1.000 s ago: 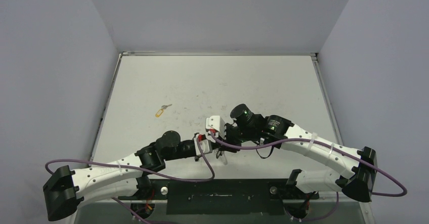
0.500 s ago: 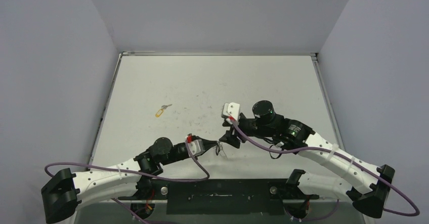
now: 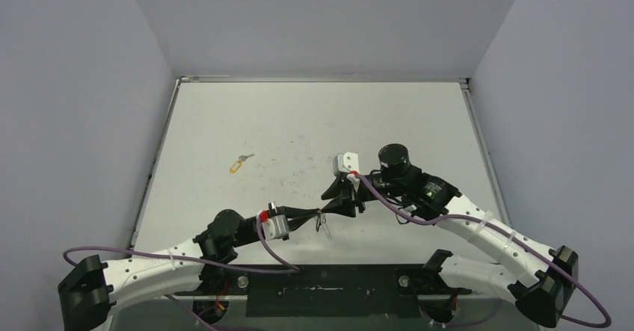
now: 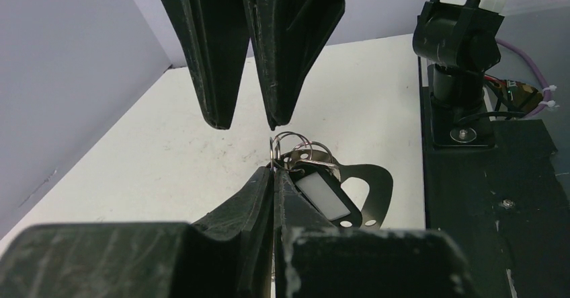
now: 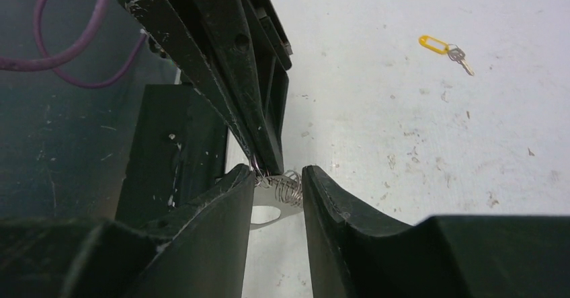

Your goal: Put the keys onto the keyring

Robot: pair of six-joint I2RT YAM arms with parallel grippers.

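Top external view shows the 2 arms meeting well above the near-middle of the white table (image 3: 314,122), their fingertips almost nose to nose. The left gripper (image 3: 312,214) is clenched on the keyring (image 3: 324,225), which is held out at its tips. In the left wrist view its 2 fingers (image 4: 242,210) are pressed flat together and pinch the small rings (image 4: 296,146) at their very ends. The flat grey plate (image 4: 370,187) of the keyring hangs beyond them, with a dark-framed tag (image 4: 322,197) showing a pale window lying against it. The right gripper (image 3: 334,204) comes in from the opposite side with its jaws parted. In the right wrist view the coil of small rings sits in the gap between that gripper's 2 fingers (image 5: 215,217), but whether either pad actually touches the rings cannot be told. The key with the yellow tag (image 3: 238,164) lies alone on the table, well apart from both grippers, farther back and to the left. It is not on the keyring.
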